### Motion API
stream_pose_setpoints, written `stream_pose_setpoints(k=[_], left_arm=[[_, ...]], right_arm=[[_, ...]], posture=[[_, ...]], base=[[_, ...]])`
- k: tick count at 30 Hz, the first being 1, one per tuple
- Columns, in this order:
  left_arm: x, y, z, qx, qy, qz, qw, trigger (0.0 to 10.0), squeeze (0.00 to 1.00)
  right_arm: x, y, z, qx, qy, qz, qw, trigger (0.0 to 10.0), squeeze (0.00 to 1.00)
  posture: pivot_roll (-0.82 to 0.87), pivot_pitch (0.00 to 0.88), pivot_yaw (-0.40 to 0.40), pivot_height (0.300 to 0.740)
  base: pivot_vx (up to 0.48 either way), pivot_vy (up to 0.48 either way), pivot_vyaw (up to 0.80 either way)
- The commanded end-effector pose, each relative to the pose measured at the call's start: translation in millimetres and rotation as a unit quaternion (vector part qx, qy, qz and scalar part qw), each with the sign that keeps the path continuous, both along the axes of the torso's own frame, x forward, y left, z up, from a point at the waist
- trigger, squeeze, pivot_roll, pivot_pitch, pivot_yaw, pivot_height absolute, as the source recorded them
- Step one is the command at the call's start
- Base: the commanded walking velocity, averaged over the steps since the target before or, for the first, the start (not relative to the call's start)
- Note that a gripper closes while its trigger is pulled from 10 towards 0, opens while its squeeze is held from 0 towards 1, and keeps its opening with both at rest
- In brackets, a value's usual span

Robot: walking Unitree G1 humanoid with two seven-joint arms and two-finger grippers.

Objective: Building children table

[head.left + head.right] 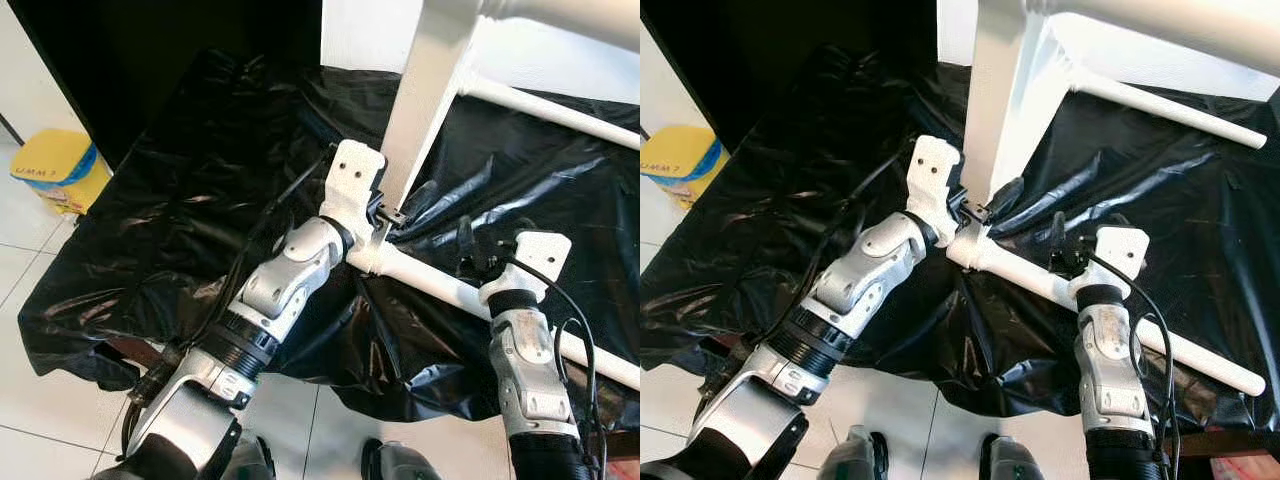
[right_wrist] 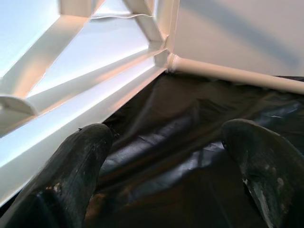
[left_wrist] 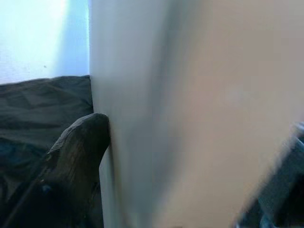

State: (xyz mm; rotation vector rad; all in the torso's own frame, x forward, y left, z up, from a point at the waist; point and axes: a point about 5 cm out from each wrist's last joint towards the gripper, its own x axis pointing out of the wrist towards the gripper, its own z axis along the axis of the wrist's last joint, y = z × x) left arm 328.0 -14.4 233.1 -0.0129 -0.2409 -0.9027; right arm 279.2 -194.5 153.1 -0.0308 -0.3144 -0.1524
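A white children's table stands tipped on its side on a black plastic sheet (image 1: 170, 220). Its flat panel (image 1: 430, 90) rises upright, one round leg (image 1: 440, 285) lies along the sheet towards me, and another leg (image 1: 550, 105) runs off at the back right. My left gripper (image 1: 392, 212) is shut on the lower end of the panel, just above the leg joint; one finger (image 3: 76, 156) presses flat on the white panel (image 3: 199, 114). My right gripper (image 1: 1085, 235) hovers open beside the near leg, its fingers (image 2: 71, 171) spread over the sheet with nothing between them.
A yellow container (image 1: 55, 165) stands on the white tiled floor at the far left. The sheet covers a low surface and hangs over its front edge. My feet (image 1: 400, 462) stand just before it. A dark opening lies behind on the left, a white wall on the right.
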Motion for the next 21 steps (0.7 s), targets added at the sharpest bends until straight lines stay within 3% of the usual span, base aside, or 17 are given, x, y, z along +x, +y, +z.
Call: stream_pose_setpoints(k=[1,11,12,13,14,15,21], left_arm=[[-0.1,-8.4,3,0.013,-0.018,-0.032,0.999,10.0,0.00],[14.0,-6.9,6,-0.001,0.001,0.030,1.000,10.0,0.00],[16.3,-5.2,5,-0.002,0.005,0.038,0.999,5.4,0.00],[16.3,-5.2,5,-0.002,0.005,0.038,0.999,5.4,0.00],[19.7,-2.3,4,0.002,0.008,0.053,0.999,1.3,0.00],[22.4,1.3,2,0.005,0.006,0.067,0.998,0.0,0.00],[27.2,8.5,1,0.007,-0.002,0.089,0.996,0.0,0.00]], right_arm=[[-3.8,-3.2,-4,0.001,0.007,-0.011,1.000,10.0,0.00],[-5.3,-2.6,-4,0.003,0.007,-0.015,1.000,10.0,0.00],[-5.3,-2.7,-4,0.003,0.007,-0.015,1.000,10.0,0.00],[-5.3,-2.7,-4,0.003,0.007,-0.015,1.000,10.0,0.00],[-5.4,-2.9,-4,0.002,0.007,-0.015,1.000,10.0,0.00],[-5.3,-3.6,-4,0.001,0.007,-0.016,1.000,10.0,0.00],[-5.1,-5.1,-3,-0.001,0.006,-0.016,1.000,10.0,0.00]], posture=[[-0.02,0.158,0.000,0.740],[-0.02,0.158,0.003,0.740],[-0.02,0.158,0.001,0.740],[-0.02,0.158,0.001,0.740],[-0.02,0.158,0.000,0.740],[-0.02,0.157,-0.002,0.740],[-0.02,0.158,-0.005,0.740]], base=[[0.000,0.000,0.00],[0.000,0.000,0.00],[0.000,0.000,0.00],[0.000,0.000,0.00],[0.000,0.000,0.00],[0.000,0.000,0.00],[0.000,0.000,0.00]])
